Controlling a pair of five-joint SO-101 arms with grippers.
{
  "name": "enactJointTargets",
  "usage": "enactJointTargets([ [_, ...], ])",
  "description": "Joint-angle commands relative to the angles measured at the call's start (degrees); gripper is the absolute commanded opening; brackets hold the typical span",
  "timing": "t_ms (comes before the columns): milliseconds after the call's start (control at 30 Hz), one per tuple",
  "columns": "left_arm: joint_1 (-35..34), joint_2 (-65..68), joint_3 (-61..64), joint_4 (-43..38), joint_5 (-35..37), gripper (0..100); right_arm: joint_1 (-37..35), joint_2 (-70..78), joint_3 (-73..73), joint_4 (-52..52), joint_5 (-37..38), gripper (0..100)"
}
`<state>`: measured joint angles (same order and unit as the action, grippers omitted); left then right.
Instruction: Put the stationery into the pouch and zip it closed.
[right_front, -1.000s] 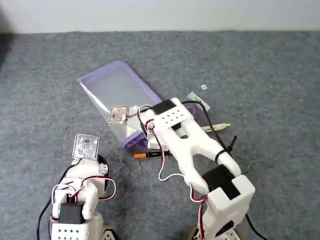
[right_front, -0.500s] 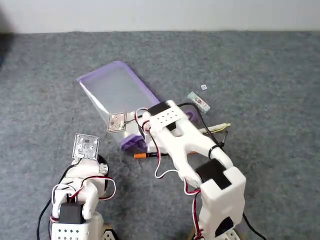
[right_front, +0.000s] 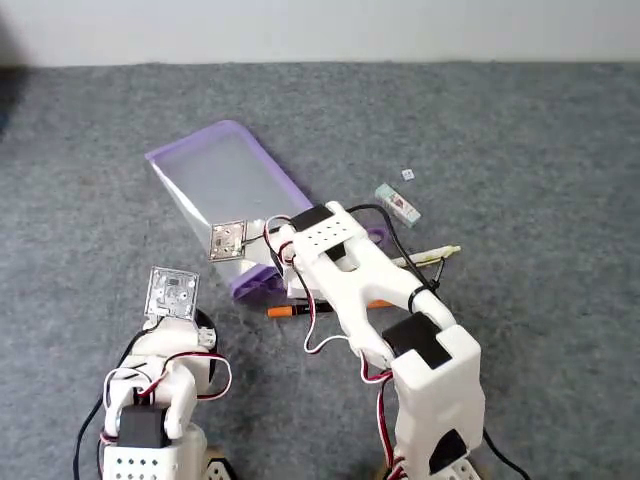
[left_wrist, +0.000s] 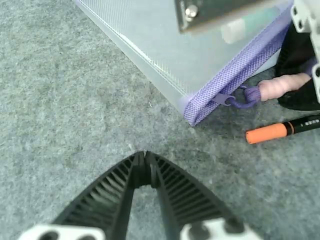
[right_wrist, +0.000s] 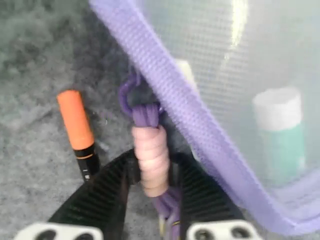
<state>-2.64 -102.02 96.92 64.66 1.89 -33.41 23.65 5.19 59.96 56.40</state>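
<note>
The clear pouch (right_front: 225, 185) with purple edging lies on the grey carpet, tilted toward the back left. My right gripper (right_wrist: 151, 167) is closing on the pink and purple zipper pull (right_wrist: 150, 155) at the pouch's near end; the right arm (right_front: 340, 250) covers that end from above. A glue stick (right_wrist: 280, 132) with a white cap shows inside the pouch (right_wrist: 220, 75). An orange-capped marker (right_front: 290, 310) lies on the carpet just beside the zipper pull (left_wrist: 272, 87). My left gripper (left_wrist: 146, 159) is shut and empty, hovering short of the pouch's corner (left_wrist: 192, 112).
A pale yellow pen (right_front: 432, 256) and a small green and white item (right_front: 398, 203) lie to the right of the right arm. A tiny white scrap (right_front: 407, 175) sits behind them. The left arm (right_front: 160, 390) is folded at the front left.
The right arm has moved slightly left and down, its gripper now closing on the zipper pull, and the pouch has shifted slightly left. The left arm has not moved.
</note>
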Motion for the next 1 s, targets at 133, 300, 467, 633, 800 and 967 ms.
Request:
enactJointTargets([
  [133, 0.0, 0.2, -0.4, 0.1, -0.1, 1, -1.2, -0.3, -12.1, 8.0, -4.3, 1.0],
  [300, 0.0, 0.2, -0.4, 0.1, -0.1, 1, -1.2, -0.3, -23.0, 18.9, -9.1, 1.0],
  [467, 0.0, 0.2, -0.4, 0.1, -0.1, 1, -1.5, -0.3, -31.6, 28.2, -14.7, 1.0],
  [633, 0.0, 0.2, -0.4, 0.1, -0.1, 1, -3.7, -0.3, -36.3, 37.1, -19.2, 1.0],
  [800, 0.0, 0.2, -0.4, 0.1, -0.1, 1, -5.1, -0.6, -39.2, 42.9, -22.1, 1.0],
  [967, 0.0, 0.2, -0.4, 0.1, -0.1, 1, -5.8, -3.0, -39.0, 42.9, -24.4, 1.0],
])
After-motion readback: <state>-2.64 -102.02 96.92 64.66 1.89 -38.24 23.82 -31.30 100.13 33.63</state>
